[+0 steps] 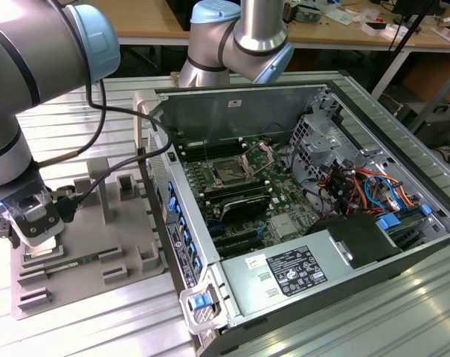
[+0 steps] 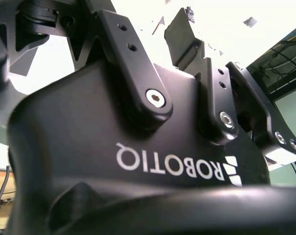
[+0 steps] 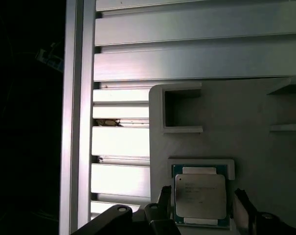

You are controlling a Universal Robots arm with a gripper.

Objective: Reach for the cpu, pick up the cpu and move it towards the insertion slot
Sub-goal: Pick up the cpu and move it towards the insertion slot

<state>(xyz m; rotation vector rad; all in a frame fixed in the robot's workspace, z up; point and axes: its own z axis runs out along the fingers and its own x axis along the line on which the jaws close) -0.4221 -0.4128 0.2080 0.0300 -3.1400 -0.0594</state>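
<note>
While the gripper (image 3: 201,192) hangs low over the grey tray (image 3: 265,127), its jaws stand wide, one finger (image 3: 163,198) on each side of the cpu (image 3: 201,198) and not clamped on it. The cpu lies flat, metal top up, in a shallow square recess of the tray. In the exterior view, a narrow green strip (image 1: 76,260) lies in another holder of the tray. Beside the tray, toward the exterior view's right, stands the open computer case (image 1: 239,111). On the circuit board inside it sits the insertion slot (image 1: 229,172), well apart from the tray.
</note>
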